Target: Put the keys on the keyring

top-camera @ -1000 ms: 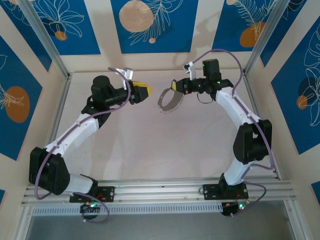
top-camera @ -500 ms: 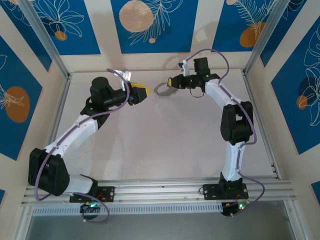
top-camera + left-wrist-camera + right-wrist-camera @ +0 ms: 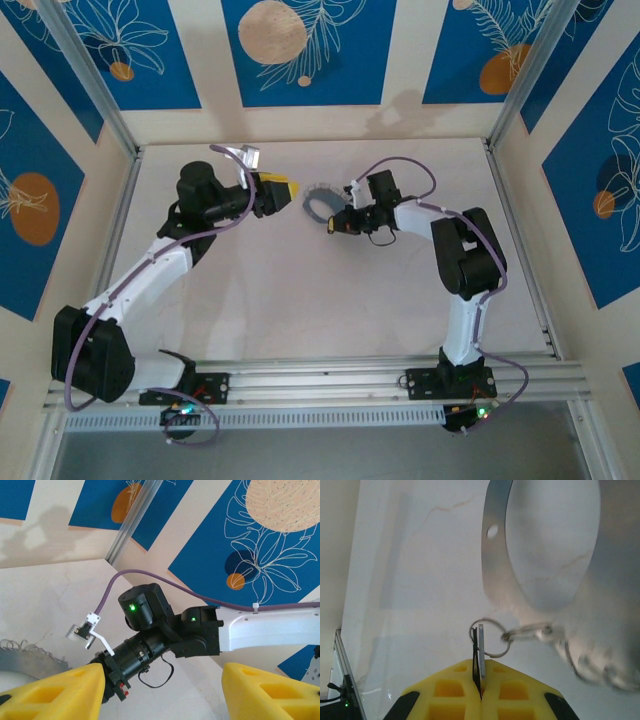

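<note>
Now the right arm is folded in tight at the elbow, where a second ago it reached out wide toward the right wall. Its wrist has swung in toward the middle of the table [image 3: 300,290], and the right gripper [image 3: 337,222] sits lower and nearer the left one than before. The keyring [image 3: 495,570] has come with it. Earlier it hung as an open hoop off the right fingers; in the top view it now looks smaller and flatter, just beside the tips of the left gripper [image 3: 292,189]. I cannot tell whether it touches the table. The left arm has barely shifted, and its yellow fingers stand wide apart as before, with nothing between them.

Up close, the keyring is a broad, thin band of dull silver bent into a loop, with one small round hole punched through it. The left wrist view shows a bumpy, wavy edge. The right fingers are pressed together on a thin flat tab [image 3: 480,645] seen edge-on. A small ring [image 3: 492,656] threads the tab and links through a blurred clasp to the band
</note>
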